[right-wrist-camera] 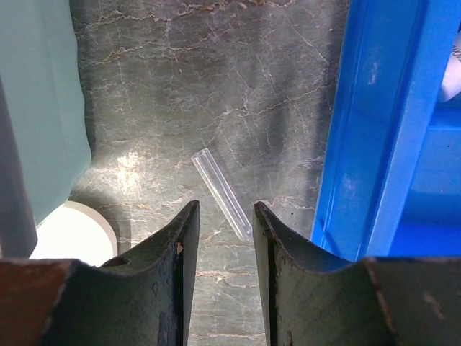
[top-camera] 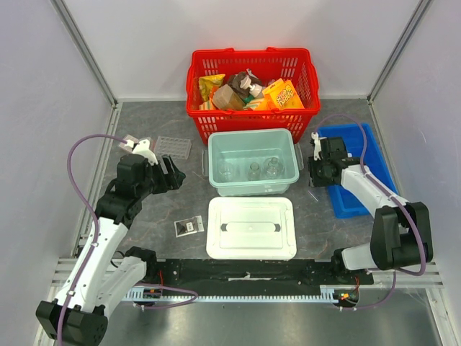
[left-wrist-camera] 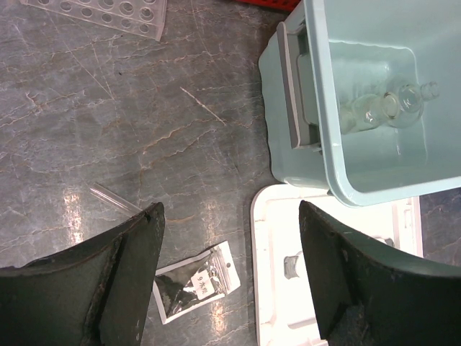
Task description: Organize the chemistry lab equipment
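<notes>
Three clear glass flasks [top-camera: 253, 171] stand in the teal bin [top-camera: 216, 140]; two show in the left wrist view [left-wrist-camera: 382, 108]. A clear multi-well plate [top-camera: 173, 147] lies left of the bin. A flat packet with a dark insert [top-camera: 189, 227] lies left of the white lid [top-camera: 251, 245]. My left gripper [top-camera: 175, 178] is open and empty above the table, with that packet [left-wrist-camera: 194, 281] between its fingers in its own view. My right gripper [right-wrist-camera: 224, 213] is open just over a clear tube [right-wrist-camera: 222, 193] that lies between the bin and the blue tray.
A red basket [top-camera: 194, 79] with snack packs stands behind the bin. The blue tray [top-camera: 358, 202] lies at the right. A second clear tube [left-wrist-camera: 115, 198] lies near the left fingers. Another packet [top-camera: 128, 141] shows behind the left wrist.
</notes>
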You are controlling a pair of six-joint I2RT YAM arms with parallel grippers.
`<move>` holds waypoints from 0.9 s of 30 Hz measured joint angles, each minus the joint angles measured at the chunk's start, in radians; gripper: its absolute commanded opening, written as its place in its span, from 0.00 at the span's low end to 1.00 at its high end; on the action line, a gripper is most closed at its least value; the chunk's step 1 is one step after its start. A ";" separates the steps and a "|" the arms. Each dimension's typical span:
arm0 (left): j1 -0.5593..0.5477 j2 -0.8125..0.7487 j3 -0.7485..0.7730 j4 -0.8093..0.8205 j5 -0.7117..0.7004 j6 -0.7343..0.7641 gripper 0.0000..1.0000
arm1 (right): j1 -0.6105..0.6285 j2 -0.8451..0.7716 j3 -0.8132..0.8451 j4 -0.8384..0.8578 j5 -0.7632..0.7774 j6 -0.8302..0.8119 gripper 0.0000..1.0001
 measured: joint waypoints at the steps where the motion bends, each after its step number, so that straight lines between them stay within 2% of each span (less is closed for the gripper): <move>1: -0.001 0.000 0.000 0.000 0.000 0.000 0.80 | 0.002 0.001 0.000 0.002 0.000 0.003 0.43; 27: -0.016 -0.014 0.000 0.000 -0.008 0.000 0.80 | 0.020 0.159 -0.002 0.005 0.046 0.058 0.41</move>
